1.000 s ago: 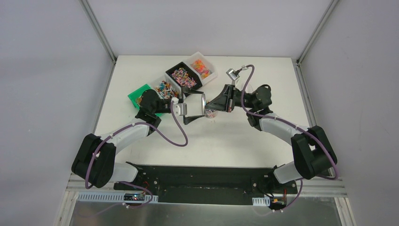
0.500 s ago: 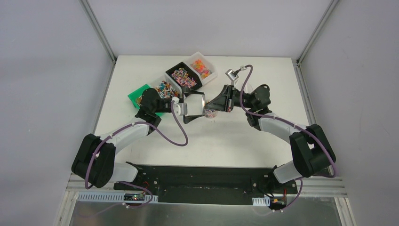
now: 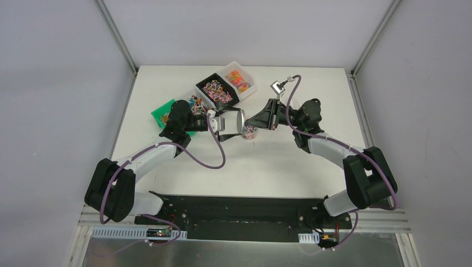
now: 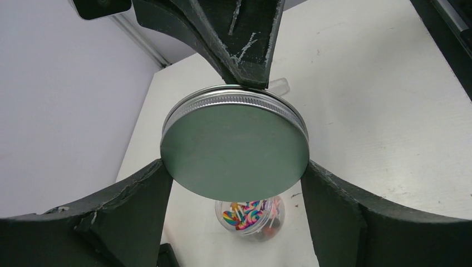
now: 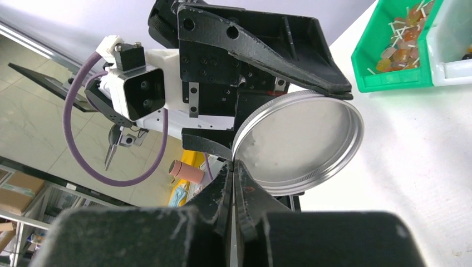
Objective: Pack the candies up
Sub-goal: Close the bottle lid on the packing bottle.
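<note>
Over jar [image 3: 250, 132] — lid [image 4: 234, 147] and right gripper [image 5: 232, 167] in way; bins [image 3: 205, 79] crowd far left; near table [image 3: 267, 167] open.

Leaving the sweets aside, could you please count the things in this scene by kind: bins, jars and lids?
Bins: 4 (green bin, pale bin, black bin, white bin)
Jars: 1 (clear jar)
Lids: 1 (metal lid)
Total: 6

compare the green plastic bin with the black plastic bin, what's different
The green rectangular plastic bin sits at the row's left end, partly hidden by the left arm; the black rectangular plastic bin sits further right, plainly visible. The green bin holds orange and brown candies; the black bin holds mostly pink mixed candies. Both are open-topped.
</note>
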`<state>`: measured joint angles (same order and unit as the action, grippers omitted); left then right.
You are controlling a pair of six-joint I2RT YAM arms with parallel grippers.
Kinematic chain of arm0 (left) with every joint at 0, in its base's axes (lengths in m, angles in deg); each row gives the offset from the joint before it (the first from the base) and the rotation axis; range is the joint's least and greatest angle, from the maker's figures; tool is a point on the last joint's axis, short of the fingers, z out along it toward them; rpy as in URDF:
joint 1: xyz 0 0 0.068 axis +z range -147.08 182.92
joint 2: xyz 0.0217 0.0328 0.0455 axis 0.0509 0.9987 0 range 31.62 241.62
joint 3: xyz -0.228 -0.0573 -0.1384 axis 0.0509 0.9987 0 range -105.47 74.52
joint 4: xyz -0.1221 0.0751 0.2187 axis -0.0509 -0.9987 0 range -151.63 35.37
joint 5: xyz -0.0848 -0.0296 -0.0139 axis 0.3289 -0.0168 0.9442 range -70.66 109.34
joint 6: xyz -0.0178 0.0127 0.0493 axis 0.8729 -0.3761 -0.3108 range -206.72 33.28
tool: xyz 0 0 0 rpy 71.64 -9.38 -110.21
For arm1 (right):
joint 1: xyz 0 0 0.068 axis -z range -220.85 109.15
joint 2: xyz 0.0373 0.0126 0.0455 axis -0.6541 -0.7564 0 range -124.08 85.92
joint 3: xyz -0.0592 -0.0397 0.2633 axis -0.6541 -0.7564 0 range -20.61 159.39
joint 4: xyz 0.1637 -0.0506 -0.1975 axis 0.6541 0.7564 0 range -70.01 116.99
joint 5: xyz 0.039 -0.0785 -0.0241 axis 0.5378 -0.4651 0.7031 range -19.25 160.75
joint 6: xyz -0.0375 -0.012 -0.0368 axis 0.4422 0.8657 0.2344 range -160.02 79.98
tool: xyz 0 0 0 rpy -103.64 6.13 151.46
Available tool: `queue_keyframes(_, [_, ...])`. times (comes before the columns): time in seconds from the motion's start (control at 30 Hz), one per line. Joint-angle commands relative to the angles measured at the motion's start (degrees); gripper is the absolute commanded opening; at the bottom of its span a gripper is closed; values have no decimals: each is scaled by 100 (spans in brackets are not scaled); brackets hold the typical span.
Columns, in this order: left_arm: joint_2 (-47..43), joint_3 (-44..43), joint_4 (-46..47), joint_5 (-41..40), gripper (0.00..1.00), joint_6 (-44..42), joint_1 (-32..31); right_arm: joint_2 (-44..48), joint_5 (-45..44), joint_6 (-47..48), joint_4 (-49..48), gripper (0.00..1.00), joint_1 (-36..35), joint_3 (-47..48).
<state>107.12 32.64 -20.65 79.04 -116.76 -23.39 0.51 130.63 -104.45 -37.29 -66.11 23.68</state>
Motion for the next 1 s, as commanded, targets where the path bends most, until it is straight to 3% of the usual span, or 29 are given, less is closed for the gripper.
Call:
queue_keyframes(0.0, [-162,-275,-319,-260,71,-268,-34,-5,-200,109,-28,7,176,-32])
queue_keyframes(0.2, [18,-606,-1183,-989,68,-457,-39,-170,-402,61,72,32,466,-133])
queue_keyframes(0.3, [218,-1053,-2206,-1535,68,-587,-69,-107,-571,112,248,44,670,-230])
queue_keyframes(0.47, [729,-2012,-3848,-2507,66,-691,-294,449,-1213,1053,1785,78,992,-321])
queue_keyframes(0.53, [988,-2362,-4337,-2822,66,-741,-433,776,-1636,1655,2612,98,1095,-295])
queue_keyframes(0.8, [2252,-4018,-5930,-4162,66,-394,-1008,2281,-2782,2939,4823,100,1789,-229])
queue_keyframes(0.97, [3029,-4834,-6633,-4473,65,-240,-1236,2988,-3266,3411,5521,100,1983,-111])
